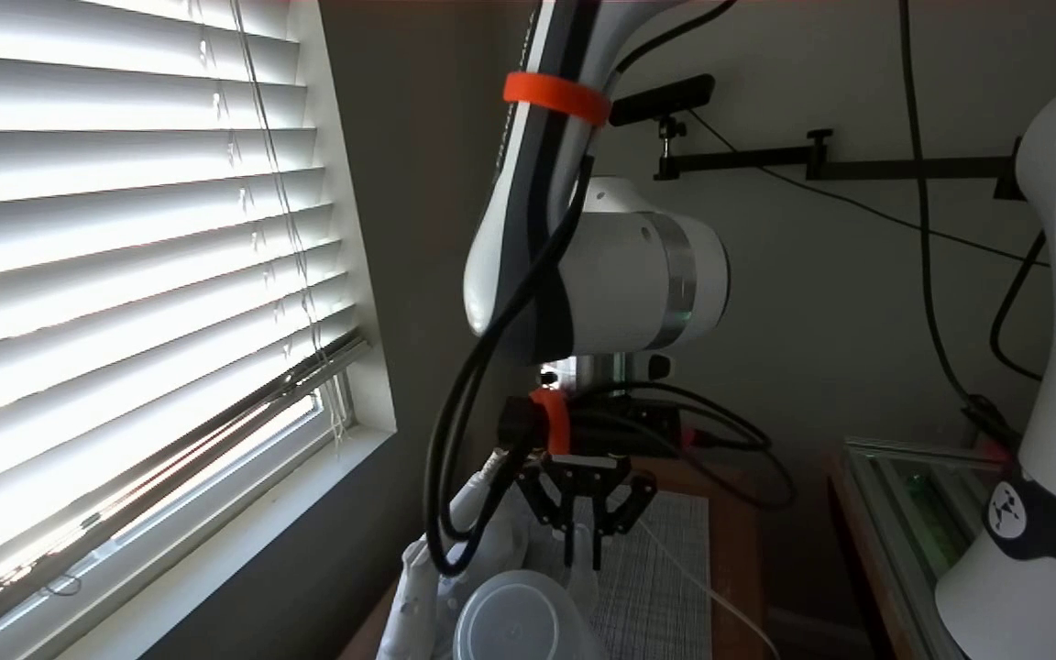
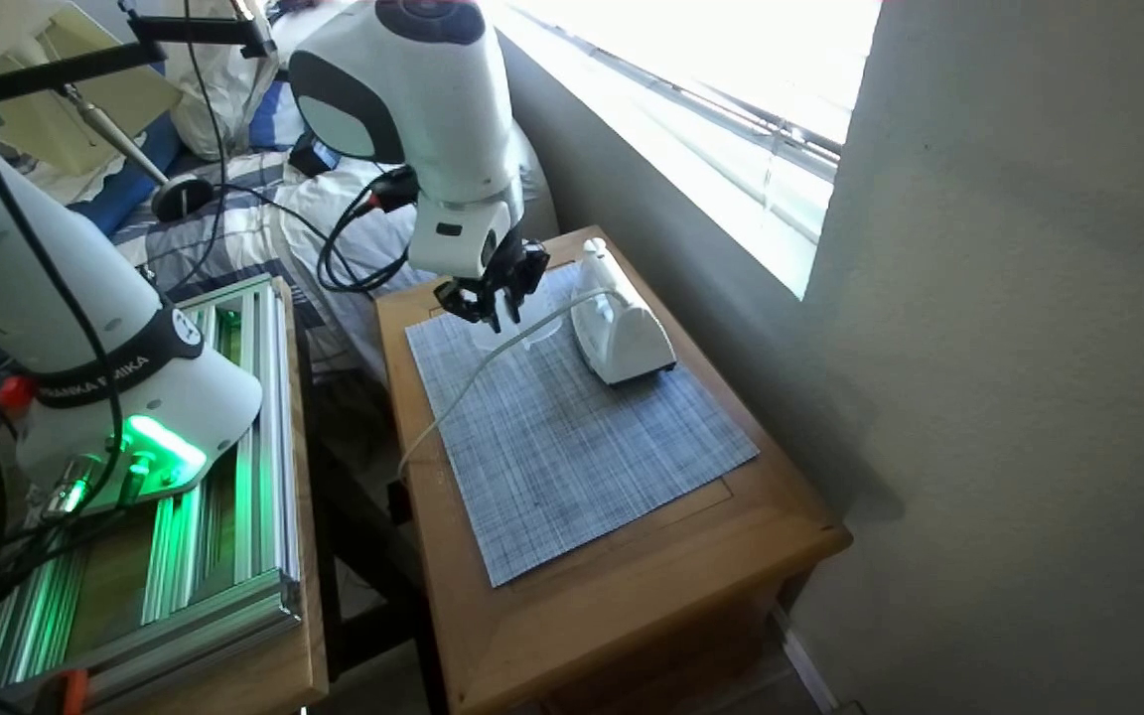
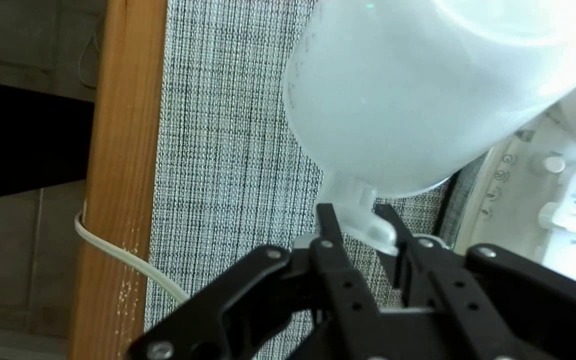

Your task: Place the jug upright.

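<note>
Jug (image 3: pixel 418 100) is held by "FRANKA EMIKA"-marked arm (image 2: pixel 150 359).

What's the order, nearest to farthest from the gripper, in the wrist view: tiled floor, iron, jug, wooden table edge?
1. Jug: upper part of the view, its handle between the jaws of the gripper.
2. Iron: right side, beside the jug.
3. Wooden table edge: left, past the mat.
4. Tiled floor: far left, lower than that edge.
</note>
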Robot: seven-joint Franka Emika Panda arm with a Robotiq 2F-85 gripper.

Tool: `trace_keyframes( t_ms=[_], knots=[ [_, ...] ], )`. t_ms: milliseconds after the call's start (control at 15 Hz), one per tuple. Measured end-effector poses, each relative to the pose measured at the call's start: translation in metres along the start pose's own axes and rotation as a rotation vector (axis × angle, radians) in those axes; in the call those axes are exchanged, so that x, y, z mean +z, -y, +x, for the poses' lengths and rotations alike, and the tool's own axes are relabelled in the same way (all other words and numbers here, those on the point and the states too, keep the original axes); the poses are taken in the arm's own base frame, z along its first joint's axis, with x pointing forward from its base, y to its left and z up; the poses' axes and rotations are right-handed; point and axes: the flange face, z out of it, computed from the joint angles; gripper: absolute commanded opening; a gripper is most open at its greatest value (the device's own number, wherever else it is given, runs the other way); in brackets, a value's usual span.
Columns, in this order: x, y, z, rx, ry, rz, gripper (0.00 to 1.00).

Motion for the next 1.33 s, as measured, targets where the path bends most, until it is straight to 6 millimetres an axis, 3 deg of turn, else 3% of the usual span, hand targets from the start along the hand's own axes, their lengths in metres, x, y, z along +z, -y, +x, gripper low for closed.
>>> trace_keyframes(
  t_ms=[467,1067,1333],
  knots=[
    [-0.011,0.025,-0.01,-0.059,-0.178,-0.041,0.06],
    [-0.035,0.04,-0.014,-0.138,-0.317,-0.047,0.06],
    [-0.038,0.039,-0.021,-0.138,-0.366,-0.081,0.06]
  ],
)
